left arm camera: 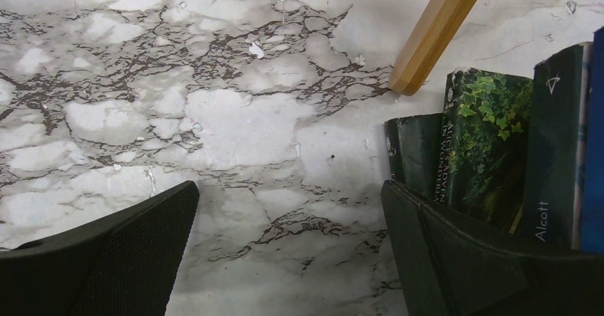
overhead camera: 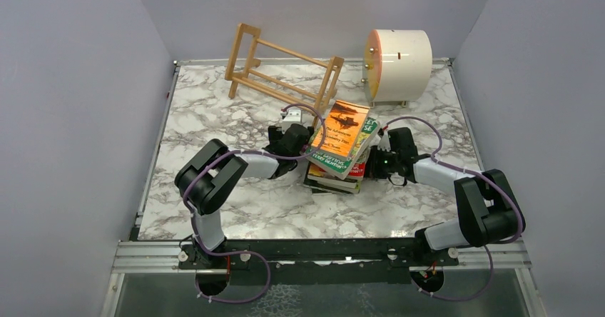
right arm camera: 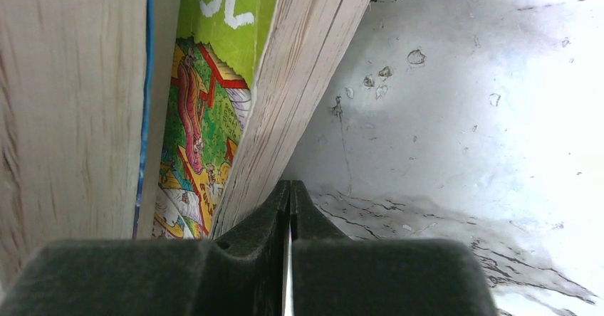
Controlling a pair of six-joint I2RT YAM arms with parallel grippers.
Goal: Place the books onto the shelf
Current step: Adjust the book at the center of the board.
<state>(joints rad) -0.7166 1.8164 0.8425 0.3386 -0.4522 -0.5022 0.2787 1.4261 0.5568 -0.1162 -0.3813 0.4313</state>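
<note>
The books (overhead camera: 341, 149) lie in an untidy pile at the table's middle, an orange cover (overhead camera: 344, 128) on top. The shelf (overhead camera: 282, 67), a light-wood slatted rack, stands askew behind them. My left gripper (overhead camera: 295, 140) is at the pile's left side, open with only bare marble between its fingers (left arm camera: 107, 259). Dark green spines (left arm camera: 491, 152) stand just beside its right finger. My right gripper (overhead camera: 386, 148) is at the pile's right side, shut with nothing in it. Its tips (right arm camera: 290, 186) rest at the page edges (right arm camera: 306, 67) beside a green cover (right arm camera: 214, 81).
A cream drum (overhead camera: 398, 56) stands at the back right, close to the shelf's right end. One wooden shelf leg (left arm camera: 434, 31) shows ahead of the left gripper. Grey walls close in the marble table (overhead camera: 214, 124) on three sides.
</note>
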